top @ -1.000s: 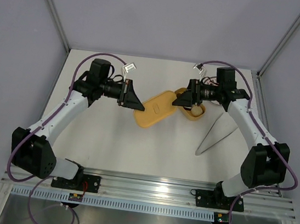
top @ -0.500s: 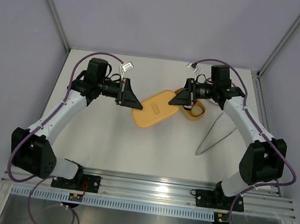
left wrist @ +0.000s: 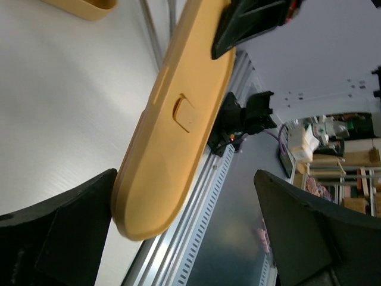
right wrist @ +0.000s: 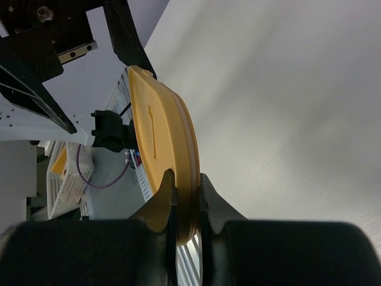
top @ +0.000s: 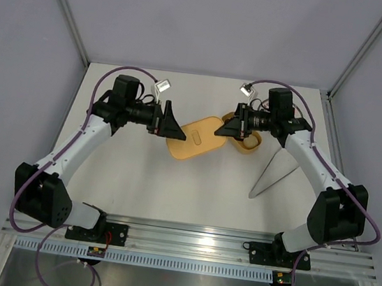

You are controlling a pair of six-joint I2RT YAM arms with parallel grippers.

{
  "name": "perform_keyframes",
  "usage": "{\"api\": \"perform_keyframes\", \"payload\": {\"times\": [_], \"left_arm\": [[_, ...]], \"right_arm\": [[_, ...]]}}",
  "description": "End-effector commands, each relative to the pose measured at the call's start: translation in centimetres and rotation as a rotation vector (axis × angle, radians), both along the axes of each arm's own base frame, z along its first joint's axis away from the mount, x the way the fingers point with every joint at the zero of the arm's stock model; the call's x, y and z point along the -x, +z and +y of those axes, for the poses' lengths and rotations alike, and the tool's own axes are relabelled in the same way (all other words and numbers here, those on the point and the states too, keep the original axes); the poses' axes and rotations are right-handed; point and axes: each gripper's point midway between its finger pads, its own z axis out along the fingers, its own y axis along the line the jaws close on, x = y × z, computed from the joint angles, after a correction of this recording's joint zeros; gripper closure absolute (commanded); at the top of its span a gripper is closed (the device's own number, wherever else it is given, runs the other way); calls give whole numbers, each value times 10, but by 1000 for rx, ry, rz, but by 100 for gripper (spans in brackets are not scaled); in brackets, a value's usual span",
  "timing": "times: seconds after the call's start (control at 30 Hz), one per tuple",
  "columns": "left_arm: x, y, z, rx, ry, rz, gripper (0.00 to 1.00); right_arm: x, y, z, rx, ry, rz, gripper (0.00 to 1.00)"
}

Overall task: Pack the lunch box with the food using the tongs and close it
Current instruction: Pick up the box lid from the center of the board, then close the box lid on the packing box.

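Closing looks to be the step you are in. From above, the lid [top: 195,140] sits between the two arms over the middle of the bench [top: 137,178]. The right tool [top: 227,128] is clamped on the end nearer the lunch box [top: 249,148], and the left tool [top: 172,122] is spread wide at the opposite end, pinching nothing. The tongs [top: 271,173] lie on the bench to the right of the box, apart from both arms, so packing seems done. You cannot confirm the food from here, though, since the right tool hides much of the box. In the left wrist view, the fingers [left wrist: 59,238] stand far apart with the lid's rounded end between them, close against one and well clear of the other. At the far end the right tool's black jaws bite the rim. In the right wrist view, both fingers [right wrist: 161,205] are pressed onto the lid's thin edge, and the lid runs away from the camera almost edge-on toward the left tool. Your next move probably belongs to the right arm alone: swing the lid over the box, level it, match its oval to the box's outline and lower it squarely. Keep the left tool out of the lid's path as you go.
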Motion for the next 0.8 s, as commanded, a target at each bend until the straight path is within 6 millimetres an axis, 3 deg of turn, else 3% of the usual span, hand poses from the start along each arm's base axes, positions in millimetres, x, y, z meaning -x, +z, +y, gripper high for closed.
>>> {"api": "perform_keyframes", "payload": {"times": [0.0,0.13,0.2,0.23,0.27,0.3,0.33,0.37,0.4,0.43,0.5,0.6,0.77], "left_arm": [[-21,22,17,-64,153,-94,1],[-49,28,51,-188,406,-146,1],[-59,30,68,-247,520,-162,1],[-60,30,72,-255,547,-158,1],[-61,31,74,-259,568,-162,1],[-62,33,77,-260,591,-174,1],[-61,33,78,-255,599,-172,1],[-62,33,80,-258,615,-176,1],[-63,33,81,-256,623,-177,1],[-61,33,82,-256,627,-178,1],[-60,33,82,-256,630,-179,1],[-58,32,82,-252,631,-175,1],[-55,28,81,-243,622,-159,1]], "right_arm": [[-31,-1,-27,87,-243,-25,100],[-55,-17,-63,159,-547,118,100],[-69,-27,-92,194,-764,170,100],[-75,-25,-97,145,-850,224,100],[-78,-34,-115,156,-986,238,100],[-79,-37,-119,126,-1048,261,100],[-85,-24,-121,16,-1122,282,100],[-85,-39,-130,11,-1192,304,100],[-87,-40,-135,-18,-1244,313,100],[-96,-28,-137,-114,-1289,302,100],[-97,-39,-151,-150,-1387,303,100],[-109,-35,-159,-210,-1446,277,100],[-120,-47,-160,-284,-1488,307,100]]}}
